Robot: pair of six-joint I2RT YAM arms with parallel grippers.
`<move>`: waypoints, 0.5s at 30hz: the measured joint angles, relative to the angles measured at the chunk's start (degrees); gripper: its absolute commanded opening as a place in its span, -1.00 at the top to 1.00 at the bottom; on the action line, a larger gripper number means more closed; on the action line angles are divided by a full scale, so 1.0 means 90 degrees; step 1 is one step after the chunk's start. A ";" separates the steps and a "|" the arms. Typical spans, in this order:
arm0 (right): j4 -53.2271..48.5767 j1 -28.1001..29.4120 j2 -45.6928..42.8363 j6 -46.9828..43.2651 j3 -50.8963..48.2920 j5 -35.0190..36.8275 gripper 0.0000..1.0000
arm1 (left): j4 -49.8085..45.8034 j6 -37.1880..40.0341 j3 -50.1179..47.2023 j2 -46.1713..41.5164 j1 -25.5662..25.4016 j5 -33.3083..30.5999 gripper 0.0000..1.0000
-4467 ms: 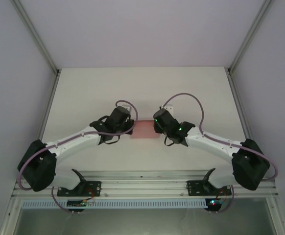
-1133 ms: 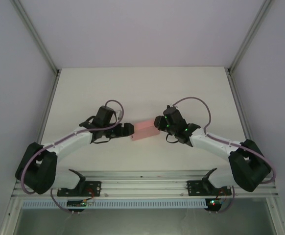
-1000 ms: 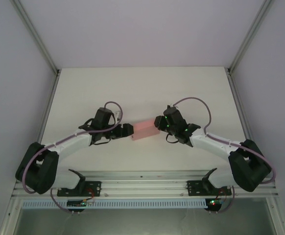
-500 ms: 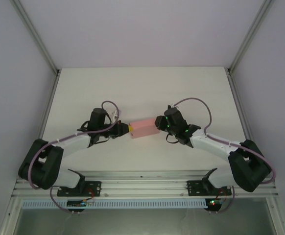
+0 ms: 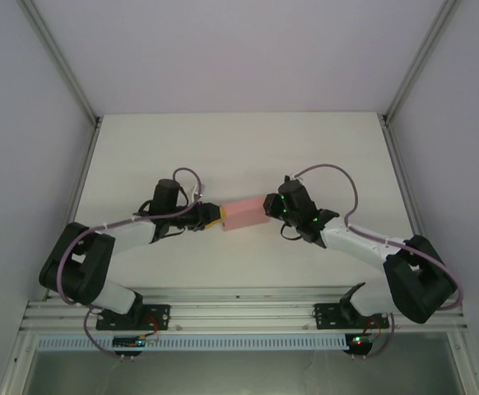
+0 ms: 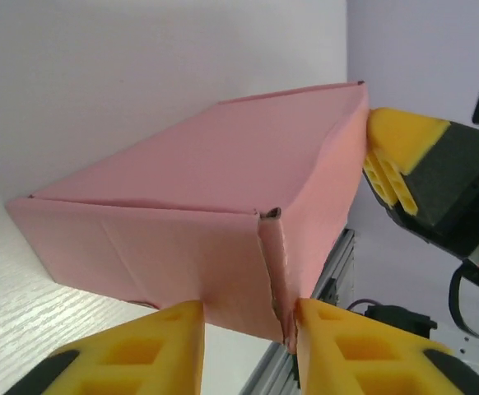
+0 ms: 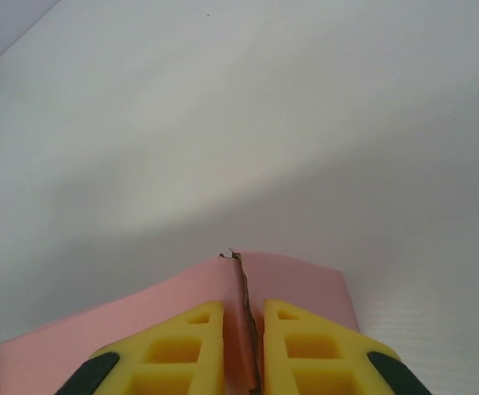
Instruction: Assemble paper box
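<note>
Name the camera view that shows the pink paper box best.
The left wrist view: the paper box sits close up, with several faces and a flap seam plain. The top external view gives it as a small, distant pink block. The right wrist view catches one seamed end.

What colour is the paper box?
Pale pink paper box, clearest in the left wrist view.

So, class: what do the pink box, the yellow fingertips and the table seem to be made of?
Paper box: thin matte card, judging by creased folds and a frayed raw edge. Fingertips of the left tool: probably moulded matte plastic, with ribbed hollows. Table: white, faint wood-like grain; perhaps laminate.
</note>
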 measured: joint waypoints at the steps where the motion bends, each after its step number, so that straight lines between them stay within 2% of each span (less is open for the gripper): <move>1: -0.0095 -0.0007 0.0017 -0.0012 0.0070 -0.0034 0.55 | -0.0262 0.0063 0.0134 -0.0005 0.0000 -0.0058 -0.30; 2: -0.0214 -0.0010 0.0044 -0.0032 0.0155 -0.0053 0.50 | -0.0585 0.0151 0.0308 -0.0012 0.0000 -0.0136 -0.48; 4: -0.0464 -0.0039 0.0114 -0.0102 0.0335 -0.0097 0.41 | -0.1132 0.0350 0.0680 -0.0039 -0.0005 -0.0321 -0.56; 7: -0.0845 -0.0109 0.0199 -0.0223 0.0583 -0.0185 0.23 | -0.1622 0.0614 0.1168 -0.0138 -0.0002 -0.0488 -0.99; 8: -0.0969 -0.0136 0.0219 -0.0267 0.0653 -0.0221 0.13 | -0.1744 0.0668 0.1304 -0.0180 -0.0002 -0.0542 -0.99; 13: -0.1520 -0.0296 0.0304 -0.0578 0.0996 -0.0381 -0.08 | -0.2613 0.1127 0.1916 -0.0376 -0.0002 -0.1144 -0.99; 15: -0.1664 -0.0379 0.0308 -0.0797 0.1161 -0.0478 -0.31 | -0.3079 0.1333 0.2144 -0.0474 0.0000 -0.1715 -0.99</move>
